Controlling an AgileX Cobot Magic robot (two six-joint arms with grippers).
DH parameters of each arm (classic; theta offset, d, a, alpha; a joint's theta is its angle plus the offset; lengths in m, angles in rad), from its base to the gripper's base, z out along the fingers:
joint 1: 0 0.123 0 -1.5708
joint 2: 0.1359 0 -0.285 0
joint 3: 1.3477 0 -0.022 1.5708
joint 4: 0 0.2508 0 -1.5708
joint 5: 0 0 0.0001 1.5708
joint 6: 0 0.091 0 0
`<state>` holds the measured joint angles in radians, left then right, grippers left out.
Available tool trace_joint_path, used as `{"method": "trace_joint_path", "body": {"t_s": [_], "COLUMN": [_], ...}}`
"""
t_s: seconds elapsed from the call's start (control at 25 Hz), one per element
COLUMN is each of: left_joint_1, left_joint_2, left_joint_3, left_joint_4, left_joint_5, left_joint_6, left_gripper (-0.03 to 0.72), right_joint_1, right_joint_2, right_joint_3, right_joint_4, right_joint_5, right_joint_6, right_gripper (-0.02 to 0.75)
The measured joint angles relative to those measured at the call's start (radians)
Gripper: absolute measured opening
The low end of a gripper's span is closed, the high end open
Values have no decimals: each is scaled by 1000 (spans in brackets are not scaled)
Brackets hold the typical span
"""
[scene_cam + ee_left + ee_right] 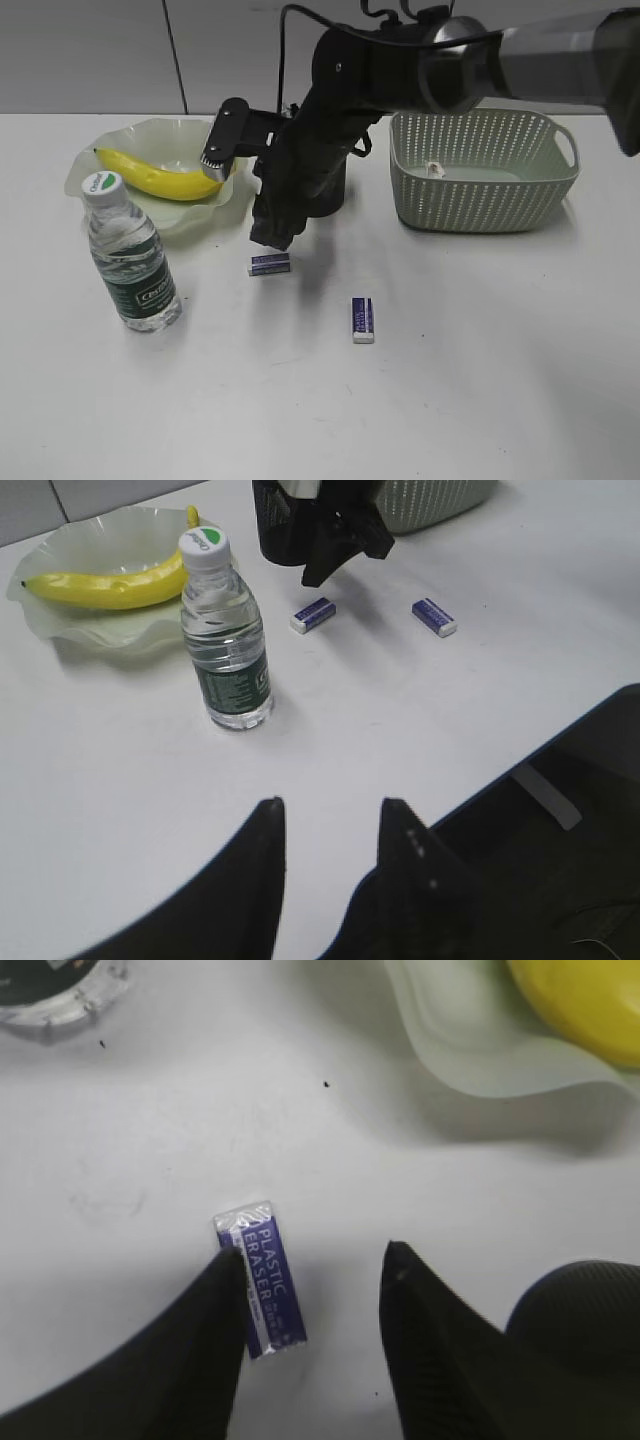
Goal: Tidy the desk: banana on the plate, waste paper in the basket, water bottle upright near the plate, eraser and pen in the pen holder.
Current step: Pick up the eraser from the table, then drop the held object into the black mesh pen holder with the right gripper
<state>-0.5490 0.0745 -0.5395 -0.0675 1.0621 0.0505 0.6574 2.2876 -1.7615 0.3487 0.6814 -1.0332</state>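
Observation:
My right gripper (313,1250) hangs open just above the desk (480,400), straddling a blue-and-white eraser (262,1285) that lies close to its left finger; the same eraser (269,264) shows under the arm. A second eraser (362,319) lies nearer the front. The banana (150,175) rests on the plate (170,125). The water bottle (130,260) stands upright in front of the plate. Waste paper (434,170) lies in the basket (480,200). The pen holder (280,520) is mostly hidden behind the right arm. No pen is in view. My left gripper (332,802) is open and empty, well back from the bottle.
The desk's dark front edge (560,780) runs just right of my left gripper. The right arm (330,130) reaches across from the upper right, over the space between plate and basket.

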Motion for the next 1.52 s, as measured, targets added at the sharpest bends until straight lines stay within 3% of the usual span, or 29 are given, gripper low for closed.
{"method": "trace_joint_path", "body": {"t_s": [0.52, 0.6, 0.72, 1.08, 1.28, 1.52], "left_joint_1": [0, 0, 0, 0, 0, 0], "left_joint_2": [0, 0, 0, 0, 0, 0], "left_joint_3": [0, 0, 0, 0, 0, 0], "left_joint_4": [6, 7, 7, 7, 8, 8], "left_joint_5": [-1, -1, -1, -1, -1, -1], "left_joint_6": [-1, -2, -3, -3, -3, -3], "left_gripper": [238, 238, 238, 238, 238, 238], "right_joint_1": [0, 0, 0, -1, -33, -132], "right_joint_2": [117, 119, 119, 48, -92, -134], "right_joint_3": [-35, -35, -35, -46, -49, -54], "right_joint_4": [4, 5, -17, -46, -45, -45], "right_joint_5": [51, 40, 40, 157, 66, -121], "right_joint_6": [0, 9, 20, 127, 222, 368], "right_gripper": [358, 323, 190, 193, 193, 193]}}
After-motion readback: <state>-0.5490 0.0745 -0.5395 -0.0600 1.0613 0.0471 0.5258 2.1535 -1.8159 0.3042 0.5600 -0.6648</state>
